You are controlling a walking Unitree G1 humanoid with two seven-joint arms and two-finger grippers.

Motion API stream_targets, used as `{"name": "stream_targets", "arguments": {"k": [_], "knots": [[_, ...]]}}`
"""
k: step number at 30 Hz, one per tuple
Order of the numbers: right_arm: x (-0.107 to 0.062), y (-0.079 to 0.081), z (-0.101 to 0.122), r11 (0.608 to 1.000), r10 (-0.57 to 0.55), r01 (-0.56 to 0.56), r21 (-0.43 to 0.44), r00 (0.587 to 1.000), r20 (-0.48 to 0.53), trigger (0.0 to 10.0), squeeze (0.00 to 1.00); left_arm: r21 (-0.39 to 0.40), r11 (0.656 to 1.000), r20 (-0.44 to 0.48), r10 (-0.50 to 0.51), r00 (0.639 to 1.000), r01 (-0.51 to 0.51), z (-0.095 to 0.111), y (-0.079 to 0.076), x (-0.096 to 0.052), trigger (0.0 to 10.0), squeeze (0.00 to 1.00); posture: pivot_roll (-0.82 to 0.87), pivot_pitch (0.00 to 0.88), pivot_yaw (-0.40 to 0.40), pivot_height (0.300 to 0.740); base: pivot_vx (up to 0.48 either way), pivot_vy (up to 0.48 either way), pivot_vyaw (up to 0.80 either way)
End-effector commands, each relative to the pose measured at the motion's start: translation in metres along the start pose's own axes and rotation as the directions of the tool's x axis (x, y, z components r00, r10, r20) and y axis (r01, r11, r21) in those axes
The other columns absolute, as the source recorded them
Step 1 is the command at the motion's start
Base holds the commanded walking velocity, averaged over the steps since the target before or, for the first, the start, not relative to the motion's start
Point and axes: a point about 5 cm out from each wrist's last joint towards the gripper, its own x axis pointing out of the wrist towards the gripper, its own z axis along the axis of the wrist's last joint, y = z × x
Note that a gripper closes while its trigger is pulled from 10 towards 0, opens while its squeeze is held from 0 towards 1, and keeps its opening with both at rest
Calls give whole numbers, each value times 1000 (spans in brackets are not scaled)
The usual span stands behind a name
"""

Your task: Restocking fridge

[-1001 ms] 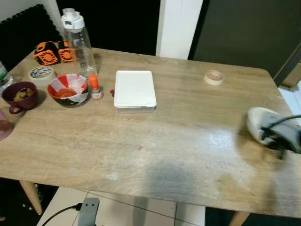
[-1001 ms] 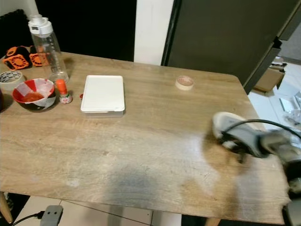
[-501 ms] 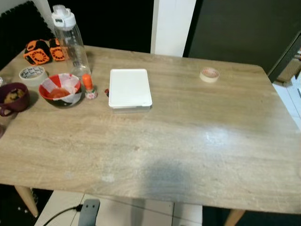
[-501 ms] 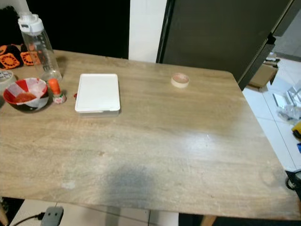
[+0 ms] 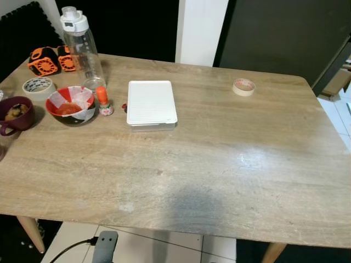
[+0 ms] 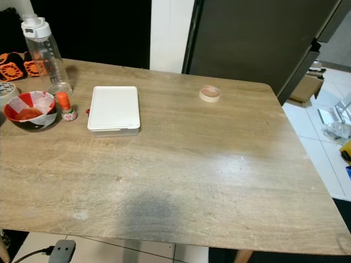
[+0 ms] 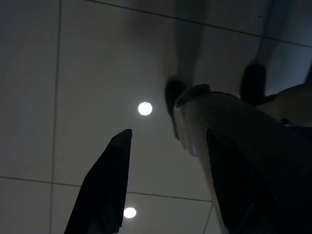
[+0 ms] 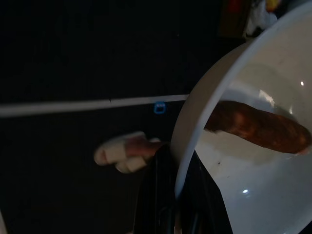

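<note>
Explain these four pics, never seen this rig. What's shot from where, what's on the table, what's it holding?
It is a walking humanoid robot with two arms, each ending in two black fingers. The two wide pictures come from a stereo camera on its head, looking down at a wooden table. On it lie a white lidded container, a red and white bowl, a small orange-capped bottle, a clear water bottle, a maroon cup and two tape rolls. The dark pictures come from wrist cameras. The left gripper hangs open over tiled floor. The right gripper pinches the rim of a white bowl holding something brown.
</note>
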Motion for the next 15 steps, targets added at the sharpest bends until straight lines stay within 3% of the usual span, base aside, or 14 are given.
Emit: {"name": "stream_targets", "arguments": {"k": [1,4,5,6,7,9,10,12,15], "knots": [[5,11,-10,997,-36,36,66,999,-2,0,0,-1,1000,-22,1,1000,-1,-7,-1,-1,10000,0,-22,93,-75,740,0,0,0],[11,31,-18,992,-32,33,119,999,-4,0,0,-1,1000,-21,7,1000,-7,-6,0,-1,10000,0,-14,90,-78,740,0,0,0],[13,39,-22,990,-33,34,138,999,-9,3725,0,-2,1000,-21,8,1000,-8,-6,0,-1,10000,0,-12,88,-79,740,0,0,0],[13,39,-22,990,-33,34,138,999,-9,3725,0,-2,1000,-21,8,1000,-8,-6,0,-1,10000,0,-12,88,-79,740,0,0,0],[15,49,-25,988,-25,27,153,1000,-14,10000,0,-1,1000,-21,9,1000,-9,-5,0,-1,10000,0,-12,88,-79,740,0,0,0],[18,68,-32,983,-8,14,184,999,-33,10000,0,-2,1000,-21,11,1000,-11,-5,0,0,10000,0,-6,83,-83,740,0,0,0],[18,68,-32,983,-8,14,184,999,-33,10000,0,-2,1000,-21,11,1000,-11,-5,0,0,10000,0,-6,83,-83,740,0,0,0],[21,92,-38,980,-15,24,196,999,-46,10000,0,-4,1000,-19,13,1000,-14,-3,0,0,10000,0,9,69,-87,740,0,0,0],[22,100,-40,981,-22,30,192,999,-47,10000,0,-4,1000,-19,14,1000,-14,-3,0,0,10000,0,9,69,-87,740,0,0,0]]}}
